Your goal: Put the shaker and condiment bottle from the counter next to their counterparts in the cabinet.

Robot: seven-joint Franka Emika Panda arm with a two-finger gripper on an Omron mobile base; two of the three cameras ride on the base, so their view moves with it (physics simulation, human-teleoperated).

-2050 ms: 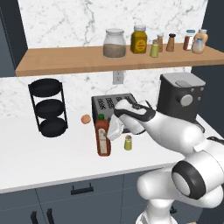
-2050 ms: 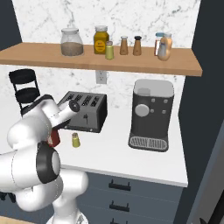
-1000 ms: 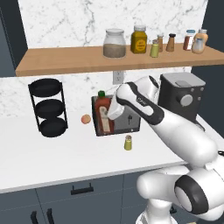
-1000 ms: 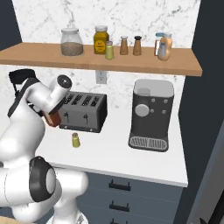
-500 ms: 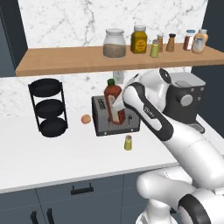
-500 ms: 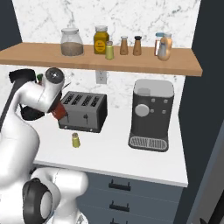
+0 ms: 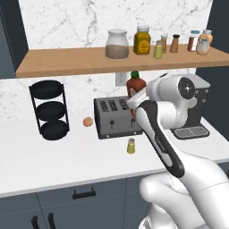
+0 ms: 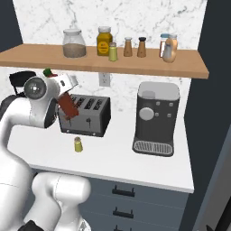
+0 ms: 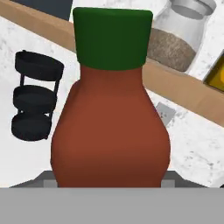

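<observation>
My gripper [image 7: 136, 103] is shut on the red condiment bottle [image 7: 135, 85], which hangs above the toaster just below the shelf edge. The bottle [image 8: 67, 105] leans in the right base view, its green cap [image 8: 47, 72] pointing up-left. In the hand view the bottle [image 9: 111, 131] looms close and hides the fingers. The yellow-green shaker [image 7: 131, 146] stands on the counter in front of the toaster. The cabinet shelf [image 7: 67, 60] carries the counterparts: a yellow-green shaker [image 7: 158, 50], two brown ones [image 7: 175, 44] and reddish and orange bottles [image 7: 205, 44] at its right end.
A grey toaster [image 7: 118, 117] sits under the bottle, a coffee machine [image 7: 197, 107] to its right, and a black three-tier rack [image 7: 49, 109] to its left. A glass jar [image 7: 117, 44] and an amber jar [image 7: 142, 41] stand mid-shelf. A small orange ball [image 7: 88, 121] lies by the toaster.
The arm has lifted the red bottle off the counter beside the shaker, up over the toaster to just under the shelf. The shaker has stayed in place.
</observation>
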